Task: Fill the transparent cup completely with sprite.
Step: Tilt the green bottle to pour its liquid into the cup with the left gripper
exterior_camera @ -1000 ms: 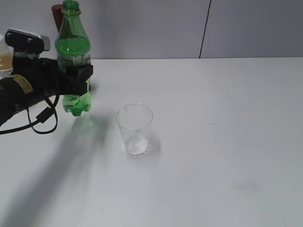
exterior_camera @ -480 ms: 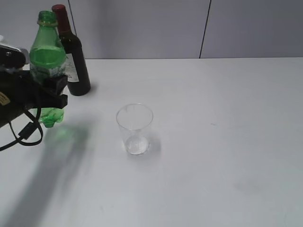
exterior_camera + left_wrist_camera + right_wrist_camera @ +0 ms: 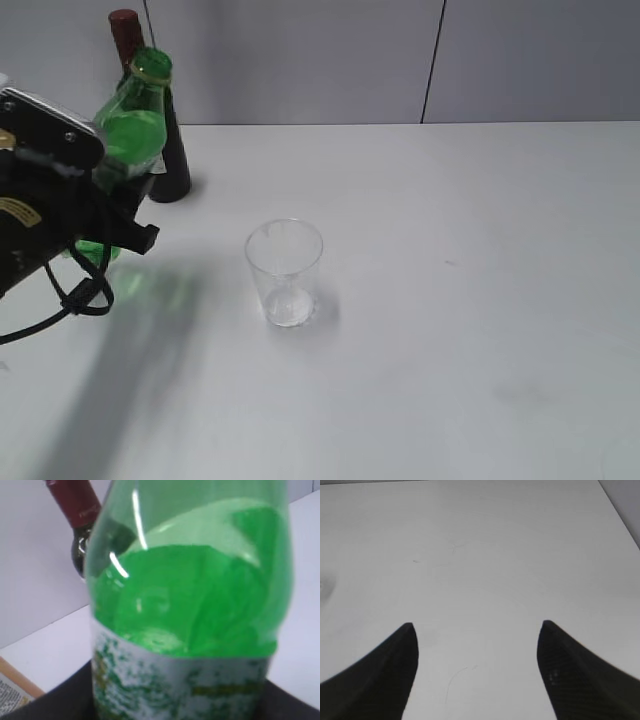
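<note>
Left arm (image 3: 40, 215): black, entering from the left edge of the exterior view, raised above the bench, wrist rolled so that the held green bottle (image 3: 125, 140) leans with its neck up and to the right. Left gripper (image 3: 125, 205): fingers clamped on the bottle's labelled midsection; a black cable loops beneath the wrist. Right gripper (image 3: 477, 635): seen only in its wrist view, two dark fingers (image 3: 380, 672) spread wide apart, holding nothing, poised over bare bench.
</note>
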Controlling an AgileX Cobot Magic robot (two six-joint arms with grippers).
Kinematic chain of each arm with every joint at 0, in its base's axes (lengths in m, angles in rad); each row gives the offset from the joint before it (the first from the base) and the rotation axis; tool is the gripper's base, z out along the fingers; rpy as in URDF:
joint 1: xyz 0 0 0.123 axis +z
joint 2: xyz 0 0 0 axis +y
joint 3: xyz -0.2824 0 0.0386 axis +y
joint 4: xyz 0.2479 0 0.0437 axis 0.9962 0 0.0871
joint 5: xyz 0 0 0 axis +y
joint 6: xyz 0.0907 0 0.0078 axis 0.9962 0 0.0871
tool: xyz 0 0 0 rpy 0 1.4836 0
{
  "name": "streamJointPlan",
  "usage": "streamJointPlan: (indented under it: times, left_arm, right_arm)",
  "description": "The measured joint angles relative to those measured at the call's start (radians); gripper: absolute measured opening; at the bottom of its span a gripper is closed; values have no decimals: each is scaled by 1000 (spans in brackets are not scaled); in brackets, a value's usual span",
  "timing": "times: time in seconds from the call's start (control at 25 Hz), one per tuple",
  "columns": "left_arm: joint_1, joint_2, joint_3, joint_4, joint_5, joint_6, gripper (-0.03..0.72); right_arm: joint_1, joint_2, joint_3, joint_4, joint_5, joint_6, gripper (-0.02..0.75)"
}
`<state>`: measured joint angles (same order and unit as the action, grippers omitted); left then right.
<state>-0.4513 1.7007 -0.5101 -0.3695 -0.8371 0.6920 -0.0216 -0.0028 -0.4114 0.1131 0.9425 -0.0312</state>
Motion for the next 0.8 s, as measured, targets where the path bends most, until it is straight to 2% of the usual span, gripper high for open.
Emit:
streamJointPlan:
  times: [0.12, 0.36, 0.6, 0.8]
  left_arm:
    - [-21, 0, 0, -35, 2, 104, 421]
    - [-53, 0, 0, -61, 2, 239, 421]
    - [-56, 0, 0, -104, 2, 407, 419]
    - [-56, 0, 0, -107, -11, 484, 419]
  right_arm:
    - [0, 0, 0, 0, 0, 0, 563]
    - [0, 0, 0, 0, 0, 0, 563]
    - [0, 0, 0, 0, 0, 0, 563]
    - [0, 0, 0, 0, 0, 0, 563]
